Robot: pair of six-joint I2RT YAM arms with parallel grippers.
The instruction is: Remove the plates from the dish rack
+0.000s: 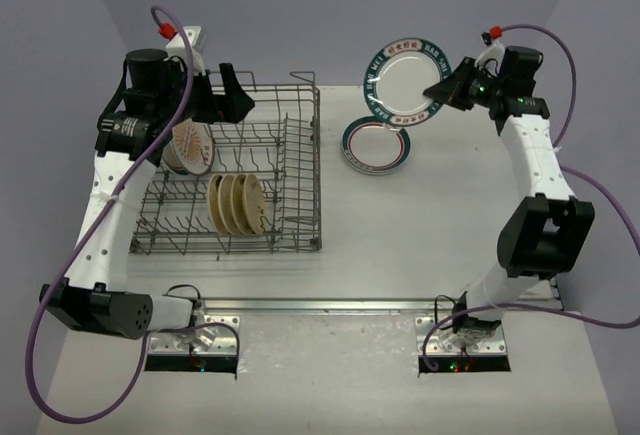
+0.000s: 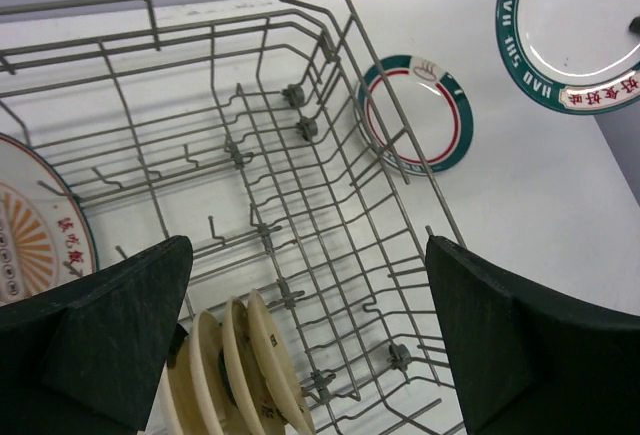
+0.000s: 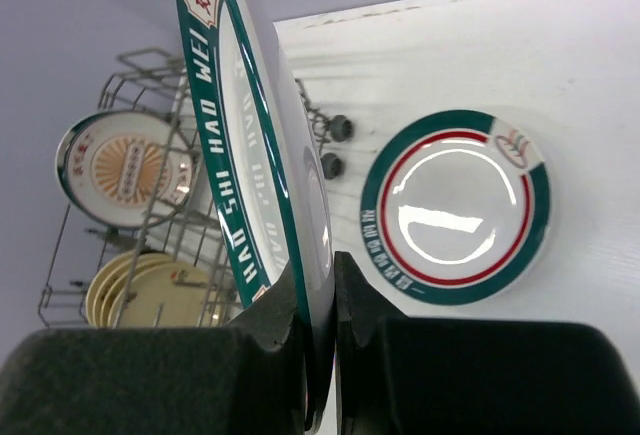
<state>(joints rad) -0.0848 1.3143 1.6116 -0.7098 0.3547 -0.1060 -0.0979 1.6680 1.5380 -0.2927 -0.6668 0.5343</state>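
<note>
- The white counter (image 1: pixel 400 245) fills the middle of the top view.
- The grey wire dish rack (image 1: pixel 300 205) sits on it at centre left of the frame.
- My right claw (image 3: pixel 322 275) is clenched on the rim of a large green-banded plate (image 1: pixel 403 77), which is lifted and tilted in the air at upper right.
- A smaller green-and-red-rimmed plate (image 1: pixel 376 145) lies flat on the counter just right of the rack, directly below the lifted one in the frame.
- A sunburst plate (image 1: pixel 190 147) leans at the rack's left end.
- Four tan plates (image 1: pixel 237 203) stand on edge in the rack's lower row.
- My left claw (image 2: pixel 305 265) hangs over the rack, released wide, gripping nothing.
</note>
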